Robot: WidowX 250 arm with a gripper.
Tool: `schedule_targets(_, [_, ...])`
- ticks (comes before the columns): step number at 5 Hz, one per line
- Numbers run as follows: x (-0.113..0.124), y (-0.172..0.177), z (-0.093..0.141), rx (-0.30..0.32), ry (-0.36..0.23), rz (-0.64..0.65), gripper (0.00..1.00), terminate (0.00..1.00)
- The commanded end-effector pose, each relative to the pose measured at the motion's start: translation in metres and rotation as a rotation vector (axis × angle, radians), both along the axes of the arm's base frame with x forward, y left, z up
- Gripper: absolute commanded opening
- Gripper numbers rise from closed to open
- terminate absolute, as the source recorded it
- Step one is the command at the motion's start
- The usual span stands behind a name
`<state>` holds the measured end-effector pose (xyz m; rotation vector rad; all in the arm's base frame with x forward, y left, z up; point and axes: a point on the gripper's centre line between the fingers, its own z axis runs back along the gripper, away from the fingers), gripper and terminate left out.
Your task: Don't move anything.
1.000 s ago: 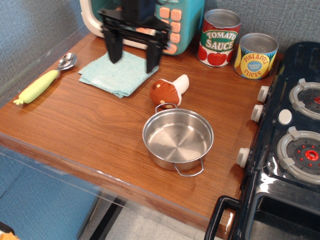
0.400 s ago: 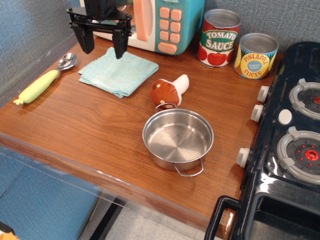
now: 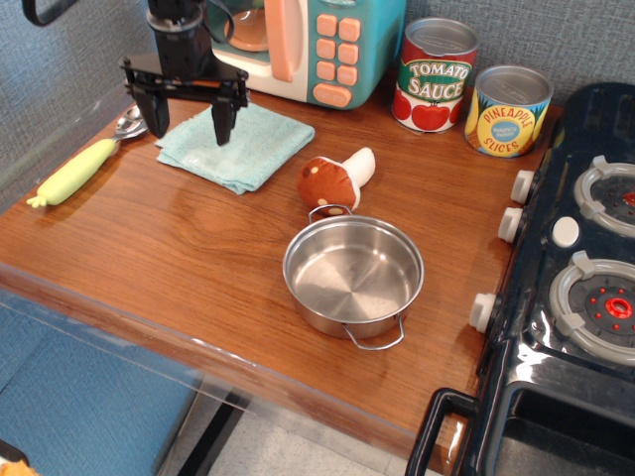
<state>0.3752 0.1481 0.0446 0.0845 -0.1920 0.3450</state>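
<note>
There is only one view, which looks down on a wooden counter (image 3: 179, 258) from the front. The gripper (image 3: 185, 111) hangs above the left edge of the teal cloth (image 3: 248, 144), with its two black fingers spread wide apart and nothing between them. I cannot tell if the fingertips touch the cloth or stay a little above it.

I take the cloth as the landmark. To the left of it lies a spoon with a yellow-green corn handle (image 3: 77, 167); its metal bowl is just beside the left finger. Behind the cloth stands a toy microwave (image 3: 317, 45). To the right of the cloth, just beside its corner, lies a toy mushroom (image 3: 332, 178), and in front of the mushroom stands an empty steel pot (image 3: 353, 276), touching or almost touching it. Far right of the cloth, against the wall, are a tomato sauce can (image 3: 435, 74) and a pineapple slices can (image 3: 508, 109). A toy stove (image 3: 585, 278) fills the right side.

The task names no thing to handle; every object must stay where it lies. In my judgement the step in hand is to move the open gripper left and down. The next move calls for care, because any sideways drift can push the spoon or drag the cloth.
</note>
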Motion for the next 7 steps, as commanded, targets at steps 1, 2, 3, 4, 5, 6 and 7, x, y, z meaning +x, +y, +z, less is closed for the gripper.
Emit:
schedule_targets(1, [-0.010, 0.004, -0.002, 0.005, -0.093, 0.123, 1.00, 0.00])
schedule_targets(2, [-0.019, 0.002, -0.009, -0.005, -0.083, 0.175, 1.00, 0.00])
schedule_targets(3, [-0.029, -0.001, -0.006, -0.012, -0.061, 0.187, 1.00, 0.00])
schedule_targets(4, [-0.045, -0.009, 0.003, -0.026, -0.056, 0.181, 1.00, 0.00])
schedule_targets(5, [-0.070, -0.018, 0.020, -0.005, -0.054, 0.184, 1.00, 0.00])
schedule_targets(6, [-0.098, -0.019, 0.029, 0.011, -0.041, 0.208, 1.00, 0.00])
schedule_targets(7, [-0.124, -0.020, 0.035, 0.004, -0.041, 0.234, 1.00, 0.00])
